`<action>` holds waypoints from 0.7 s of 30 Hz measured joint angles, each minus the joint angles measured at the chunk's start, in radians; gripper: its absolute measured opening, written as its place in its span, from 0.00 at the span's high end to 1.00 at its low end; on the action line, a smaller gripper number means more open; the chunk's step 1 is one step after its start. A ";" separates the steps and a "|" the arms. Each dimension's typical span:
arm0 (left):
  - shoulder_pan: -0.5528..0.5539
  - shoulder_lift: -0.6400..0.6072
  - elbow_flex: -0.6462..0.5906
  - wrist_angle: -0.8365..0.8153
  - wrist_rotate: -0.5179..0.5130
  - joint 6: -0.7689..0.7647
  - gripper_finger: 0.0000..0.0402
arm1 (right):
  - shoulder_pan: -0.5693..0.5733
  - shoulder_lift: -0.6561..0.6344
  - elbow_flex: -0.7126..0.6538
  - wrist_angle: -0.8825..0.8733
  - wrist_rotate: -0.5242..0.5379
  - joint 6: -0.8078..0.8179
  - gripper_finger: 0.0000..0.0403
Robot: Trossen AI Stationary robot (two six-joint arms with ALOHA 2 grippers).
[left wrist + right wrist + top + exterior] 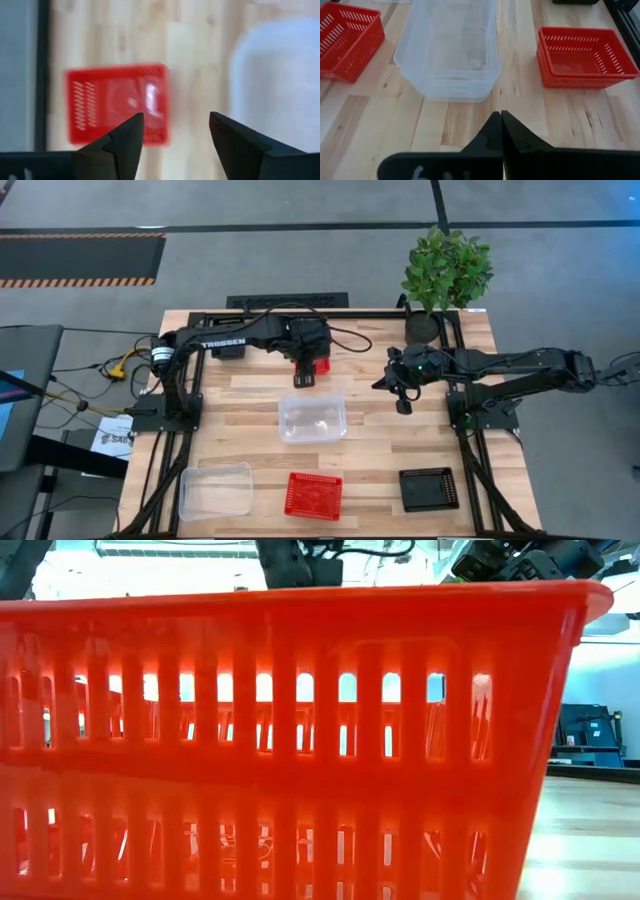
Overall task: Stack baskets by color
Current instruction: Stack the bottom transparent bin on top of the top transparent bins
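A red basket (318, 366) rests on its base at the far middle of the table, with my left gripper (303, 376) open just above it. In the left wrist view that red basket (117, 105) lies below the spread fingers of my left gripper (175, 135), which touch nothing. A clear basket (312, 418) stands mid-table. Along the near edge sit another clear basket (215, 490), a second red basket (313, 495) and a black basket (428, 488). My right gripper (401, 388) hovers shut right of centre, and its shut fingertips (499, 131) face the clear basket (450, 50).
A potted green plant (445, 268) stands at the far right corner. The near red basket (300, 740) fills the low view and hides the table behind it. Bare wood (390, 450) lies between the middle clear basket and the black basket.
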State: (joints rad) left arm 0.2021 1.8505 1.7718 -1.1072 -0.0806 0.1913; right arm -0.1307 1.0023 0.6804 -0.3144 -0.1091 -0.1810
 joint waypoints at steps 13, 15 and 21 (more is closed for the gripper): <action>-0.167 -0.190 -0.040 -0.296 0.092 -0.258 0.44 | 0.009 0.000 0.000 -0.030 0.000 0.015 0.99; -0.223 -0.258 -0.079 -0.287 0.078 -0.342 0.44 | 0.018 0.000 0.000 -0.029 0.000 0.015 0.99; -0.428 -0.410 -0.246 -0.283 0.100 -0.624 0.44 | 0.037 0.000 0.000 -0.028 -0.001 0.017 0.99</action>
State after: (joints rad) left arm -0.2262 1.4402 1.5257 -1.3902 0.0190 -0.4323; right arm -0.0937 1.0019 0.6807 -0.3424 -0.1096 -0.1642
